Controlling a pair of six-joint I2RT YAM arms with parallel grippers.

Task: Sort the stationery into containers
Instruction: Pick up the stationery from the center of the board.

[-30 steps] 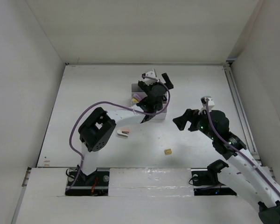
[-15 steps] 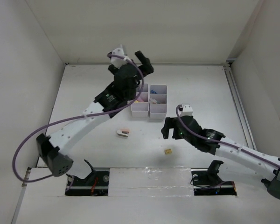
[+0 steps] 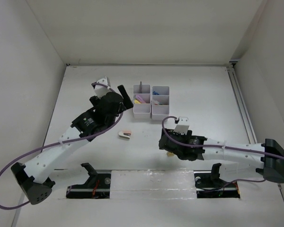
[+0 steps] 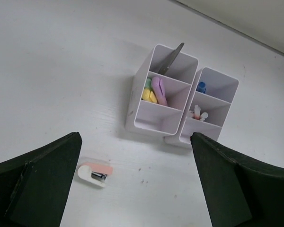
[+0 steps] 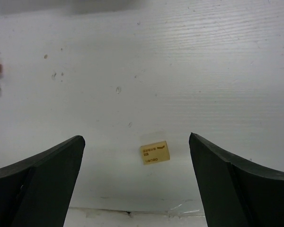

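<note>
Two joined white plastic organisers point(image 3: 143, 111) stand far-centre in the top view, with the left gripper point(image 3: 122, 98) just left of them. Left wrist: fingers apart, white-pink stapler point(image 4: 94, 171) near-left of the organisers. Right wrist: the right gripper point(image 5: 136, 138) is spread wide, with the tiny tan eraser cube point(image 5: 155, 152) between its fingers.

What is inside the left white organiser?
Scissors stand in the far compartment, pink and yellow highlighters in the middle one. The near one looks empty, its bottom partly hidden.

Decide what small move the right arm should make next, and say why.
Probably lower the right gripper straight down onto the tan eraser and close. The eraser lies loose on the table, between the open fingers, slightly right of centre, and nothing touches it yet.
</note>
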